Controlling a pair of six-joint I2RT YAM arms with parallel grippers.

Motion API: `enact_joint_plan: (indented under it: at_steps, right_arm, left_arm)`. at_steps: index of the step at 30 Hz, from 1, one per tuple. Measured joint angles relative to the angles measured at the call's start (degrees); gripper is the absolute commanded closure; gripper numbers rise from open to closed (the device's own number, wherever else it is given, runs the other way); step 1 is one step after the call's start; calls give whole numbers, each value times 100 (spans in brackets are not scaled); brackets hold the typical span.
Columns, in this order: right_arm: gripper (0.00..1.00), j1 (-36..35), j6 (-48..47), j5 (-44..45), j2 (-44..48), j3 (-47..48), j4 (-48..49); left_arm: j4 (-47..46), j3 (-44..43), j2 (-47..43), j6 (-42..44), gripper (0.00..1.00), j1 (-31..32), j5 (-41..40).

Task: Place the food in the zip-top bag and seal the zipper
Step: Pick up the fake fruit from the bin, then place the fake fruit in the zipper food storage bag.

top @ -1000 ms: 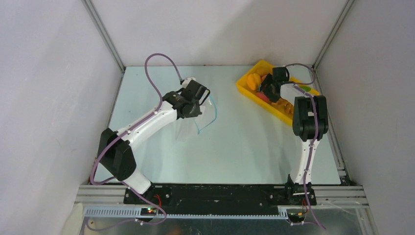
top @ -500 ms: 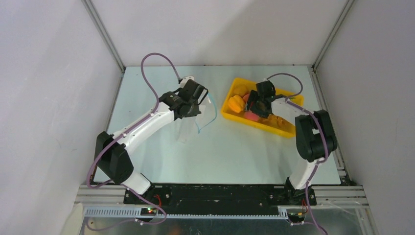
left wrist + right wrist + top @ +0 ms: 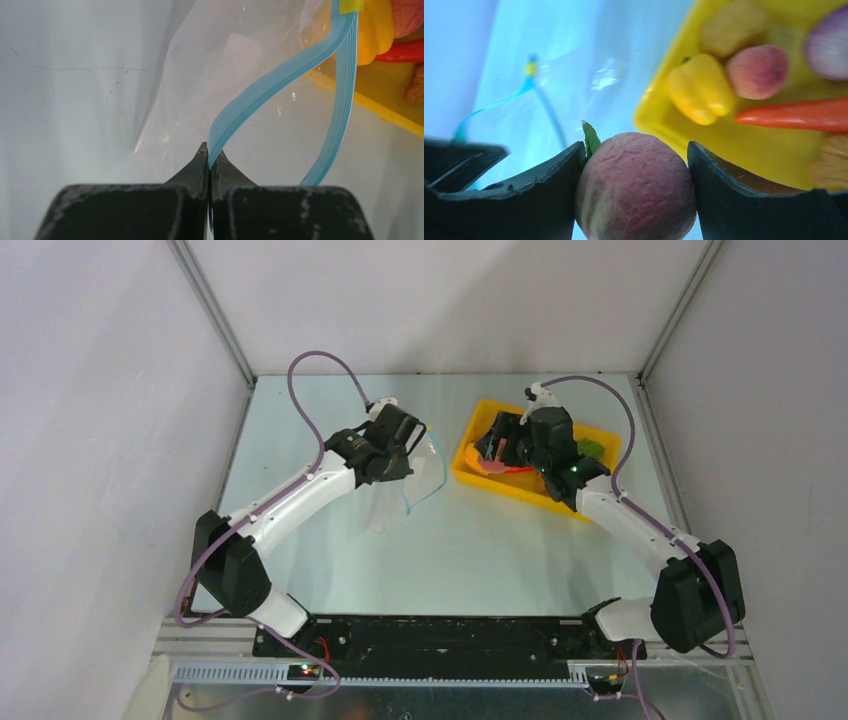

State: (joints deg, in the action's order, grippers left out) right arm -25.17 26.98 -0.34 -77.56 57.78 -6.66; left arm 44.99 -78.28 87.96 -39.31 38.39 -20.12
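Observation:
My left gripper [image 3: 415, 440] is shut on the teal zipper [image 3: 270, 85] of the clear zip-top bag [image 3: 210, 60]. It holds one lip up, so the mouth gapes toward the tray. The bag [image 3: 385, 502] hangs down to the table below it. My right gripper [image 3: 635, 150] is closed around a pinkish peach [image 3: 636, 187] with a green leaf, over the left end of the yellow tray [image 3: 520, 490]. More food lies in the tray: a yellow pepper [image 3: 700, 90], a second peach [image 3: 757, 71], an onion [image 3: 830, 42], a long red pepper and amber pieces [image 3: 733, 27].
The tray [image 3: 744, 145] sits close to the right of the bag's mouth. White enclosure walls with metal posts [image 3: 215, 315] close in the table on three sides. A purple cable [image 3: 320, 365] loops above the left arm.
The tray has slid left toward the bag. The right arm has swung left across the tray to its left end, now with a peach in its jaws. The left gripper barely moved.

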Motion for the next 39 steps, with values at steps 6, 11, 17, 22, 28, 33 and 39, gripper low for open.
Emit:
enact_joint_plan:
  at_steps: [6,11,17,22,28,33,39]
  right_arm:
    - [64,-577,59,-909,142,-59,605]
    - [61,-1091,216,-1222,138,-76,1016]
    - [48,-1508,435,-1008,-22,-76,1429]
    - [28,-1812,522,-640,-293,-76,1464]
    - [1,-1987,573,-216,-435,-74,1303]
    - [1,-2065,544,37,-428,-70,1211]
    - [1,-2085,483,149,-306,-55,1029]
  left_arm:
    - [-55,186,-146,-39,100,66,105]
    - [-129,323,-332,-83,100,162,146]
    - [-240,494,-555,-125,100,236,284]
    - [-350,645,-675,-140,100,258,431]
    - [-424,817,-857,-186,100,275,529]
    - [-470,824,-896,-192,100,275,549]
    - [-487,824,-898,-227,100,275,546]
